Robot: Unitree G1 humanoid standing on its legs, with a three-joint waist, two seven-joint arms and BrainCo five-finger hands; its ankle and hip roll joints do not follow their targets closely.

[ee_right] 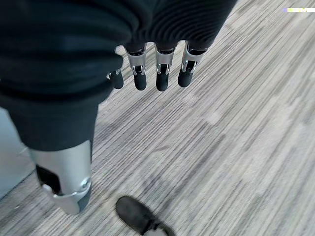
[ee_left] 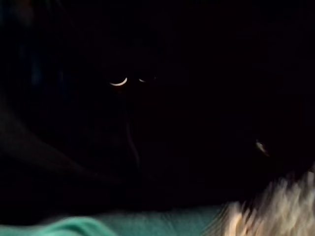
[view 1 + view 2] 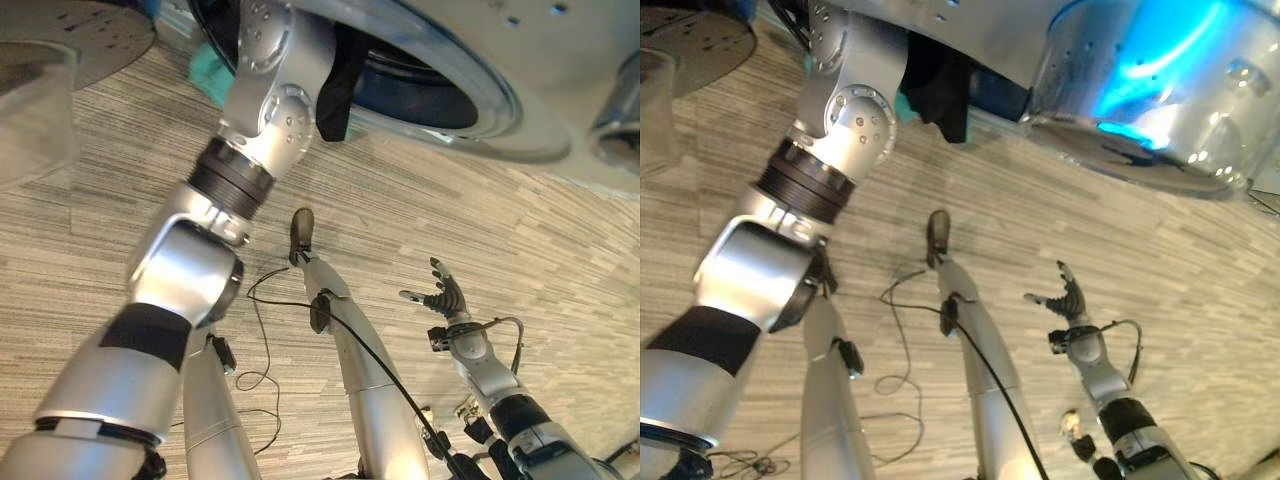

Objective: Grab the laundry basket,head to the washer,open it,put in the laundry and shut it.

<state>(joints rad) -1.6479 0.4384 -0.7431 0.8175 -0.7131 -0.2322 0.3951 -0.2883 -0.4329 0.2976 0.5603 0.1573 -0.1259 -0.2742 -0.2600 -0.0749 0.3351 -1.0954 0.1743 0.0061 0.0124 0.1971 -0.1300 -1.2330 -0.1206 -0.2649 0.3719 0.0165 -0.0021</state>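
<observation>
The washer's round opening (image 3: pixel 470 105) spans the top of the eye views, with the dark drum behind its silver rim. My left arm (image 3: pixel 262 95) reaches into the drum, and its hand is hidden inside. A black garment (image 3: pixel 337 95) hangs over the lower rim beside that arm. A teal cloth (image 3: pixel 210 72) shows at the rim on the arm's other side, and teal cloth (image 2: pixel 98 226) also edges the dark left wrist view. My right hand (image 3: pixel 443 296) hangs low over the floor, open and holding nothing, its straight fingers (image 1: pixel 162 73) above the planks.
The washer's glass door (image 3: pixel 1160 90) stands open at the upper right. A pale translucent container (image 3: pixel 30 110) and a dark round perforated surface (image 3: pixel 85 30) sit at the upper left. Grey wood-plank floor (image 3: pixel 420 210) lies below the washer.
</observation>
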